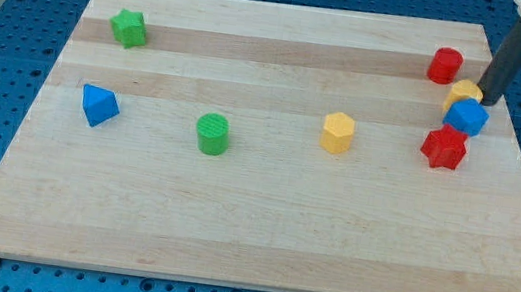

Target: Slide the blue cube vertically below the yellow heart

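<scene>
Wood of the board [257, 247] lies bare along the view's bottom, and no brand, label or writing can be read on it. Farther up sit a blue triangular block [98, 105] at the view's left, a green cylinder [212, 133], a yellow hexagonal block [338, 133] and a red star-like block [444, 147] at the right. The blue cube [466, 117] sits just above that red block, touching the yellow heart [463, 92] from below and slightly right. My tip [489, 100] stands just right of the heart, above the cube; it is a plain rod with no jaws. Farthest are a red cylinder [444, 65] and a green star-like block [129, 28].
</scene>
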`<state>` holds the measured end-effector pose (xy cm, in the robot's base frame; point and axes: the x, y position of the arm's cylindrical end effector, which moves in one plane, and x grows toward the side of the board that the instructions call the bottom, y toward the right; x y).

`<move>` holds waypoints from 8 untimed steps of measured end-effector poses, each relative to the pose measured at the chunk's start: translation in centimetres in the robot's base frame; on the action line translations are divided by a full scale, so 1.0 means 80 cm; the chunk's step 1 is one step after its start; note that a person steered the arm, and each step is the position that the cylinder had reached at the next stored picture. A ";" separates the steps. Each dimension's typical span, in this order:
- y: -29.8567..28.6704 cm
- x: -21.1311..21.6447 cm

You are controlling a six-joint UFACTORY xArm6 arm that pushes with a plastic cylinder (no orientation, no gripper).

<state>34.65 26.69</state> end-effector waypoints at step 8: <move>0.022 0.050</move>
<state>38.66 28.48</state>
